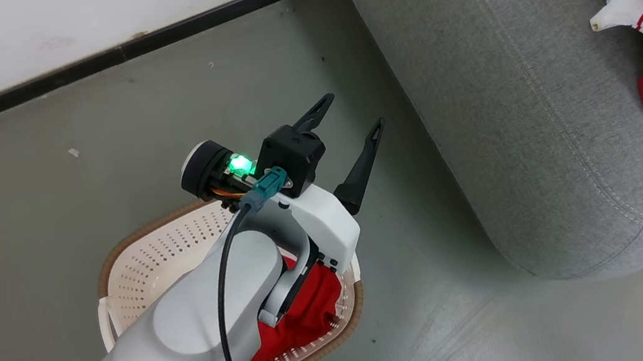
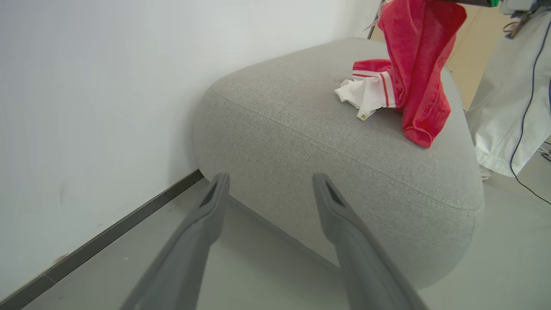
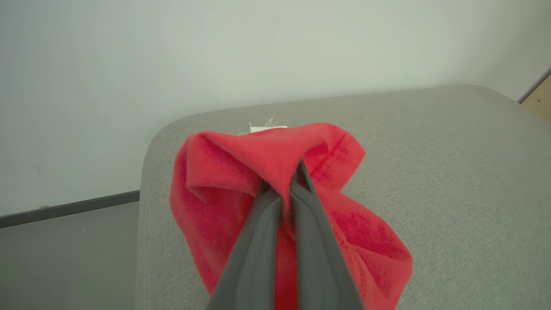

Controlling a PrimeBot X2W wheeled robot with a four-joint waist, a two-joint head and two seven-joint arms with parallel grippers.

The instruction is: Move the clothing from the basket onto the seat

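Left claw (image 1: 354, 111): fingers apart, empty, raised between the basket (image 1: 135, 244) and the seat (image 1: 507, 116), pointing at the seat.
Right claw (image 3: 286, 189): clamped on a red garment (image 3: 241, 172) that hangs down to the seat top, beside a red-and-white piece (image 2: 370, 88).
Basket garment (image 1: 308, 308): red, bunched at the end of the basket nearer the seat, partly hidden under the left forearm (image 1: 203, 323).
Key relation: the basket garment lies behind and below the left claw, the nearer one, so a pick likely means swinging it round and down.

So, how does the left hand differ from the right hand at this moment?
The left hand is open and empty; the right hand is shut on a red garment. The left hand is off the grey seat, near the basket; the right hand is above the seat. Both have two long dark fingers.
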